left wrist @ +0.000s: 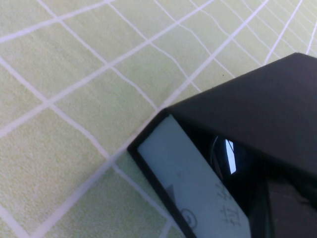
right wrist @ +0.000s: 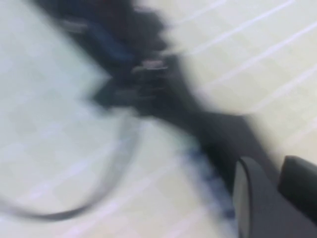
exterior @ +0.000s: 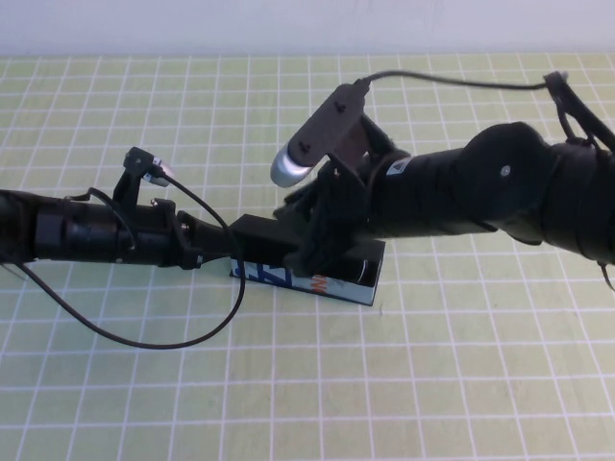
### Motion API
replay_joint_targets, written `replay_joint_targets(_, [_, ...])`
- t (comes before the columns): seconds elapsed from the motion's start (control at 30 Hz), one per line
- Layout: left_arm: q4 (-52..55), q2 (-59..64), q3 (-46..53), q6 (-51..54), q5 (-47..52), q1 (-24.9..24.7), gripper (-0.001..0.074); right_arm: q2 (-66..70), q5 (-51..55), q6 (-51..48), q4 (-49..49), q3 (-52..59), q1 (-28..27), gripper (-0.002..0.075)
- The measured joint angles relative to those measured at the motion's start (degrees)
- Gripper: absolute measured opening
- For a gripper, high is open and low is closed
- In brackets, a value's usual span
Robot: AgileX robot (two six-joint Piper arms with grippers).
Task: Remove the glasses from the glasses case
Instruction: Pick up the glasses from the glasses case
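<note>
Fingers of right gripper (exterior: pixel 306 252) over glasses case (exterior: pixel 370 272), slightly parted in right wrist view, grip unclear. Left gripper (exterior: pixel 233 246) at case's left end; finger state: cannot tell. Case on green grid mat (exterior: pixel 461 384), lid raised. Glasses (left wrist: pixel 229 157) inside case, dark lens visible.

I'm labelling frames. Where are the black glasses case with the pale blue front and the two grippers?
Black glasses case with pale blue front (exterior: pixel 341 285): high view, blue front face.
Left gripper (exterior: pixel 223 242): high view, tip at the case's left end.
Right gripper (exterior: pixel 317 245): high view, fingers over the case.
</note>
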Motion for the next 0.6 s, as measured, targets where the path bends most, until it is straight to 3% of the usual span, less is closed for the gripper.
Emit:
replay_joint_targets(0.1, [0.0, 0.0, 0.0, -0.2, 0.0, 0.0, -0.0004, -0.4, 7.5, 5.9, 2.3, 0.0, 0.0, 0.0034])
replay_joint_targets(0.2, [0.0, 0.0, 0.0, -0.3, 0.0, 0.0, -0.0004, 0.5, 10.9, 15.9, -1.6, 0.0, 0.0, -0.0001])
replay_joint_targets(0.4, [0.0, 0.0, 0.0, -0.5, 0.0, 0.0, -0.0004, 5.5, 12.1, 35.6, -17.8, 0.0, 0.0, -0.0013])
replay_joint_targets(0.6, [0.0, 0.0, 0.0, -0.8, 0.0, 0.0, -0.0004, 8.3, 10.4, 45.6, -26.9, 0.0, 0.0, -0.0016])
